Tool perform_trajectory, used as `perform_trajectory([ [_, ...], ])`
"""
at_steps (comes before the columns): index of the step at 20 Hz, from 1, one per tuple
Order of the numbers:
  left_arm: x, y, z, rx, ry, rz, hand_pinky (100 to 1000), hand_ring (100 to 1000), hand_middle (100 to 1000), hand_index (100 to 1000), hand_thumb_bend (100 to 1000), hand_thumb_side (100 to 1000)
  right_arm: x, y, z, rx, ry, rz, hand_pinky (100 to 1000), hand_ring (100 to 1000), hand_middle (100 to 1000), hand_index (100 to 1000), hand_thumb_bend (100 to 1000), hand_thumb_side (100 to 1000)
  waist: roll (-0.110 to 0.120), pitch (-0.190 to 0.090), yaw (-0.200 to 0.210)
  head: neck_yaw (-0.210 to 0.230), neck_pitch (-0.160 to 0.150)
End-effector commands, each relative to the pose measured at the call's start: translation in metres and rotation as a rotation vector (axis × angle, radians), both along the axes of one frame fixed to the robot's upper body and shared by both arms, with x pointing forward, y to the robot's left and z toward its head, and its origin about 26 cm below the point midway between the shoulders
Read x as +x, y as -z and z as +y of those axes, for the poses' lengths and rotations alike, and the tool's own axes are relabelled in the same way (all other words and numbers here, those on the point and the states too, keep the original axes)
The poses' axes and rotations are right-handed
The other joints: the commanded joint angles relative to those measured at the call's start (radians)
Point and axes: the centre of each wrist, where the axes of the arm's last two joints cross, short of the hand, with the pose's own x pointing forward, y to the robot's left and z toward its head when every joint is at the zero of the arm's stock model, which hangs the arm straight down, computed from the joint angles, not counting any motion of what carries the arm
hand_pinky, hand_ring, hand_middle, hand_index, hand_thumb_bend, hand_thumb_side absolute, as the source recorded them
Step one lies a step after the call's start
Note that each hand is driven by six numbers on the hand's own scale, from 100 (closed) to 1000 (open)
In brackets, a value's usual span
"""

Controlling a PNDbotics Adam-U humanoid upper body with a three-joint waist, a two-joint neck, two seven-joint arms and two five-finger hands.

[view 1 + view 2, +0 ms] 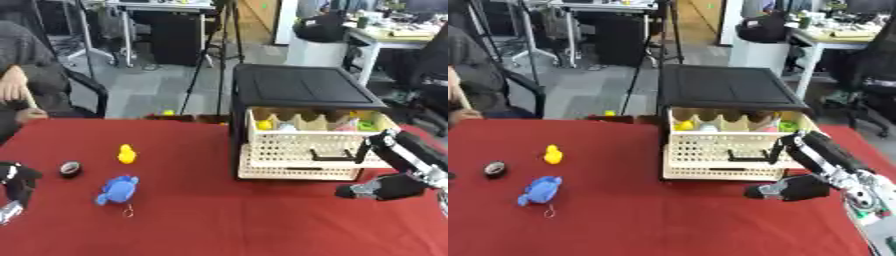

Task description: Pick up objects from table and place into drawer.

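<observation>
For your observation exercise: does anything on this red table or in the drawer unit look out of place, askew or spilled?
Nothing looks spilled or damaged. The yellow duck, blue toy and black roll lie apart on the red table, not yet put away. The upper drawer stands pulled out, holding coloured items, which suits the task.

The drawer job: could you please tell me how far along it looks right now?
Done: the upper drawer stands pulled out, with several colourful items inside. In hand: nothing; the right robot hand hangs below the drawer front, the left robot hand is moving above the table at the lower left. Left: the yellow duck, blue plush toy and black tape roll lie on the red table.
</observation>
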Motion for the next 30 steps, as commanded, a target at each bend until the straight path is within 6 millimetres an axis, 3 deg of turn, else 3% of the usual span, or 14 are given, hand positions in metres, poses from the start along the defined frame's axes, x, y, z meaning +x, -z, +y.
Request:
perform_trajectory([
  [1,0.010,-0.030,0.016,0.128,-0.003,-0.019,517,593,661,826,100,435,0.001,-0.014,0.007,-0.002,-0.041,-0.034,100,100,100,529,920,623,-0.001,-0.013,-0.025,0.025,0.010],
  [6,0.038,-0.038,0.014,0.135,-0.080,-0.034,502,588,660,826,100,463,0.007,-0.015,0.016,0.006,-0.067,-0.029,100,100,100,530,919,621,-0.006,-0.010,-0.050,0.039,0.012],
  [13,0.083,-0.037,-0.016,0.078,-0.200,-0.033,485,581,655,826,100,611,0.013,-0.016,0.023,0.009,-0.090,-0.033,102,100,100,529,918,617,-0.009,0.002,-0.076,0.055,0.004],
  [18,0.109,-0.032,-0.043,0.094,-0.242,-0.010,481,579,654,825,100,587,0.014,-0.018,0.026,0.012,-0.103,-0.039,103,100,100,530,917,617,-0.010,0.008,-0.095,0.066,0.000],
  [24,0.117,-0.015,-0.060,0.194,-0.237,0.012,435,534,618,814,100,494,0.015,-0.017,0.028,0.017,-0.110,-0.034,105,100,100,530,915,617,-0.008,0.006,-0.106,0.070,0.000],
  [30,0.119,-0.022,-0.065,0.327,-0.170,0.019,389,522,606,812,392,694,0.015,-0.015,0.027,0.019,-0.105,-0.029,107,100,100,529,914,616,-0.007,0.003,-0.108,0.068,0.000],
])
